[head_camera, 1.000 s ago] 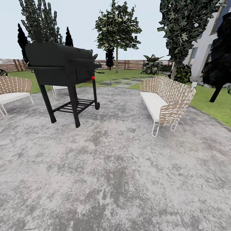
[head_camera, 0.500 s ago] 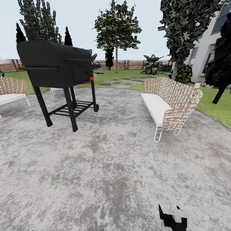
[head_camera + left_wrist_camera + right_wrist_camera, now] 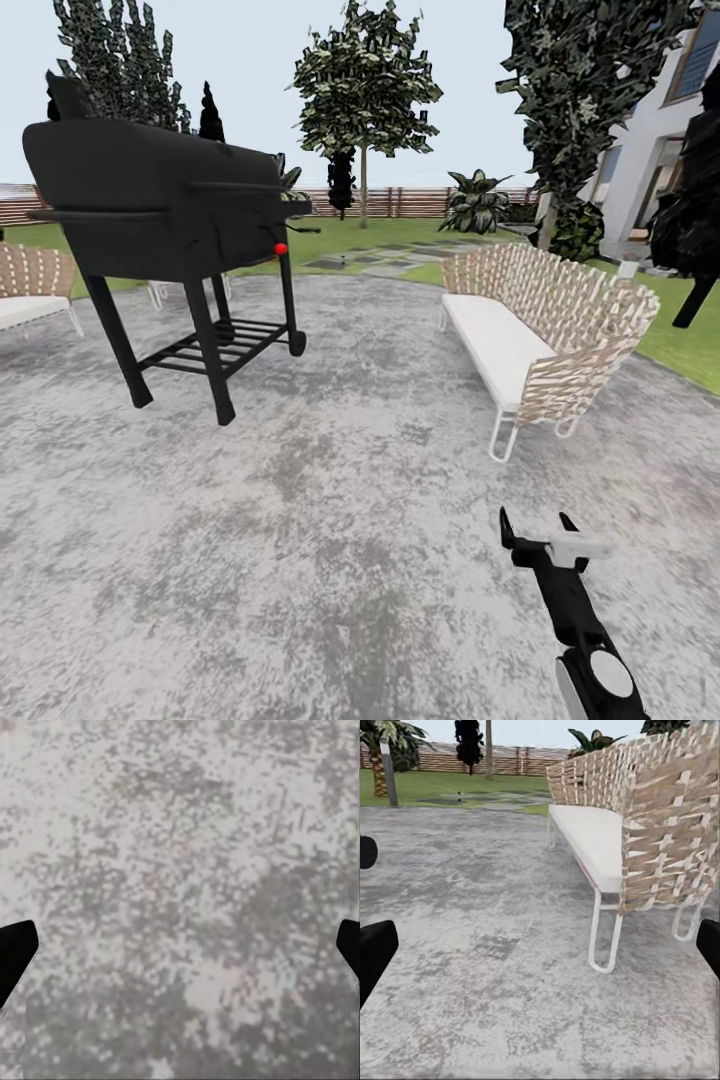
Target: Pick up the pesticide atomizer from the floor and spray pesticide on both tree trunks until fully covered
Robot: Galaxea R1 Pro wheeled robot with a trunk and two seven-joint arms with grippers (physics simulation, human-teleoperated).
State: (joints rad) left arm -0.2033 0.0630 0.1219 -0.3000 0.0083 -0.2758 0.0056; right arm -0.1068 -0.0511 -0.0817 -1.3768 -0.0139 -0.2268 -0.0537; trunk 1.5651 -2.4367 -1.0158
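Crossing a grey paved patio (image 3: 330,520), the robot is in transit toward the lawn (image 3: 370,235); the atomizer cannot be located from here, so its position remains unconfirmed. A black grill (image 3: 160,215) stands at 10 o'clock and a wicker sofa (image 3: 545,320) at 2 o'clock, with a clear lane of paving between them leading toward stepping stones (image 3: 385,255) at 12 o'clock. One tree (image 3: 365,90) with a pale trunk stands at 12 o'clock before the fence (image 3: 410,202); another tree (image 3: 580,80) rises at 1 o'clock beside the house (image 3: 650,150). The right tool (image 3: 540,530) is extended low at 5 o'clock, fingers spread and holding nothing; the left tool (image 3: 180,945) faces bare paving, also spread and empty. Judgement: the step is best done by keeping to the middle lane, giving the sofa's leg (image 3: 604,937) clearance on the right, and scanning the grass for the atomizer before committing an arm. Compared with half a second ago, the view has advanced: grill and sofa appear larger and further apart, and the right arm has risen further into the head view.
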